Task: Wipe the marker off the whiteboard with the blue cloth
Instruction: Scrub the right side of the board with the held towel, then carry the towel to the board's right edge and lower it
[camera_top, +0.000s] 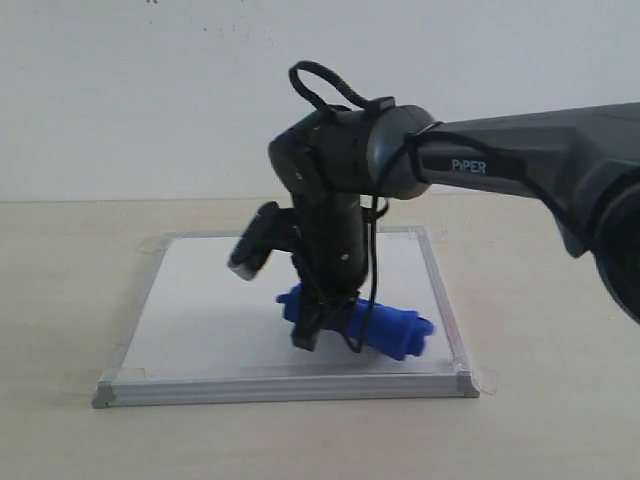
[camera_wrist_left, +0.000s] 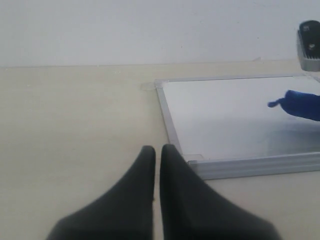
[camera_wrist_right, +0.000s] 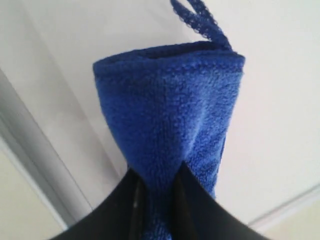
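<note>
The whiteboard lies flat on the table, silver-framed, its surface plain white; no red marker lines show in any view. My right gripper points down over the board's near middle and is shut on the blue cloth, a rolled bundle held just above the board. In the right wrist view the blue cloth is pinched between the black fingers, with its loop tag beyond. My left gripper is shut with nothing in it, raised over the table beside a corner of the whiteboard; the blue cloth shows at that view's edge.
The beige table surrounds the board on all sides. A pale wall stands behind. The right arm reaches in from the right above the board. Clear tape tabs hold the board's corners.
</note>
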